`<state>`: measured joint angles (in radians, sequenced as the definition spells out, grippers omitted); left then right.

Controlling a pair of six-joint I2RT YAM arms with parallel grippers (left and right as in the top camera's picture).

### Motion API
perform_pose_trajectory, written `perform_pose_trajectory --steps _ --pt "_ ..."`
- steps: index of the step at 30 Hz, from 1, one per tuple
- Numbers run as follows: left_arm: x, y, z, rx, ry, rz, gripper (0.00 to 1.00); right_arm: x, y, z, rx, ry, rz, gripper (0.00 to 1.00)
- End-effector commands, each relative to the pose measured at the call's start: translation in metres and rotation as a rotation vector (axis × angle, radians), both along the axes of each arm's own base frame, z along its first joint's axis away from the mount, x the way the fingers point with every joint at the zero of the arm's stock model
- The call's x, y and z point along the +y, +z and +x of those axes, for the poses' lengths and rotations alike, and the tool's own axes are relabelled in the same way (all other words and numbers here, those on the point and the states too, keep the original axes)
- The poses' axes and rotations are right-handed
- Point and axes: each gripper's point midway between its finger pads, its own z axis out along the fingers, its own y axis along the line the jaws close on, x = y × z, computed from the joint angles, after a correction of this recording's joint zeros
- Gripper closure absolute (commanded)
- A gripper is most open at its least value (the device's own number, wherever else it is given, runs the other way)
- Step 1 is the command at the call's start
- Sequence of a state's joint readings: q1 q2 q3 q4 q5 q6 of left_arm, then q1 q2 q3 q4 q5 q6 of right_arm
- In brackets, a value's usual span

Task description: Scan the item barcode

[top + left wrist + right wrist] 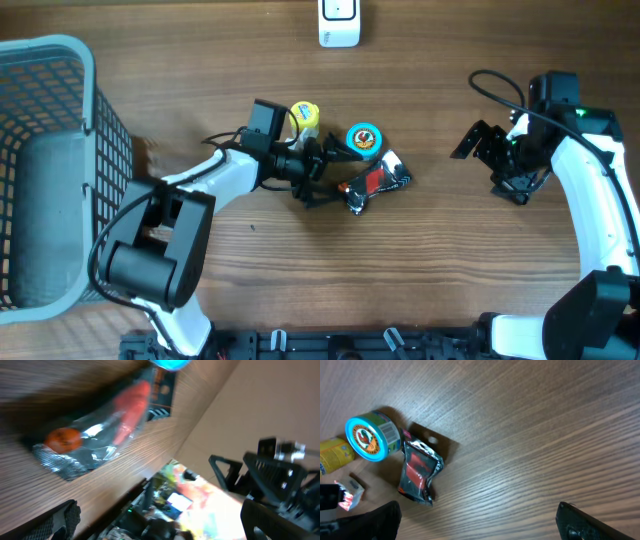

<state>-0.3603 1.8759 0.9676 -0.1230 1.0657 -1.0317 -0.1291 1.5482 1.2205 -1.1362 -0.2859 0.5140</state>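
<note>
Start nearest the arm bases. Find the left tool reaching over the middle of the wooden surface, fingers spread wide with nothing between them. Confirm in the left wrist view: finger pads at the two lower corners, well apart, nothing gripped.

See the right tool over the right side of the surface, likewise wide open and empty, pointing toward the middle, well apart from the items.

Locate a crinkled clear plastic packet with red contents and a black card header, lying flat on the surface just ahead of the left tool's fingertips, not gripped. Cannot tell whether the nearer fingertip touches its edge. Print on the packet too blurred and small to read.

Just beyond the packet, note a short round tin with a bright blue lid, lid up in the overhead view, just beside the card header; cannot tell contact. Left of the tin, record a yellow cylindrical container close to the left wrist.

At the left edge, log a grey plastic mesh basket. At the far edge, mark a white box-shaped device, well apart from the rest.
</note>
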Motion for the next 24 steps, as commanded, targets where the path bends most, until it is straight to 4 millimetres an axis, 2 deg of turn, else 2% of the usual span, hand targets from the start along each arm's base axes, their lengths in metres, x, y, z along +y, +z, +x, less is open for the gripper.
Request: perform_pose_trajectory --steps 1,5,9,11,14,18,20,22,24 --pt "-0.007 0.043 0.004 -0.373 -0.076 0.01 0.0 -0.004 0.005 -0.001 -0.002 0.009 -0.022 0.0" --pt "-0.003 0.079 0.01 -0.631 -0.081 0.057 0.0 -0.003 0.005 -0.003 0.006 0.01 -0.021 0.0" --pt "-0.001 0.115 0.004 -0.852 -0.112 0.075 0.0 -0.001 0.005 -0.003 0.005 0.011 -0.01 0.0" --pt "0.003 0.127 0.003 -0.944 -0.112 0.113 0.0 0.0 0.006 -0.003 0.006 0.001 0.001 0.0" --pt "0.025 0.142 0.011 -1.054 -0.049 0.267 0.0 0.011 0.008 -0.008 0.058 -0.099 0.077 0.0" --pt "0.049 0.159 0.014 -1.15 0.006 0.405 0.0 0.015 0.008 -0.02 0.169 -0.285 0.103 0.0" --pt "0.061 0.164 0.017 -1.177 0.036 0.478 0.0 0.025 0.009 -0.022 0.207 -0.348 0.123 0.0" --pt "0.078 0.173 0.022 -1.218 0.069 0.585 0.0 0.044 0.011 -0.021 0.217 -0.347 0.153 0.0" --pt "0.091 0.19 0.028 -1.282 0.08 0.678 0.0 0.07 0.012 -0.007 0.143 -0.261 0.155 0.0"
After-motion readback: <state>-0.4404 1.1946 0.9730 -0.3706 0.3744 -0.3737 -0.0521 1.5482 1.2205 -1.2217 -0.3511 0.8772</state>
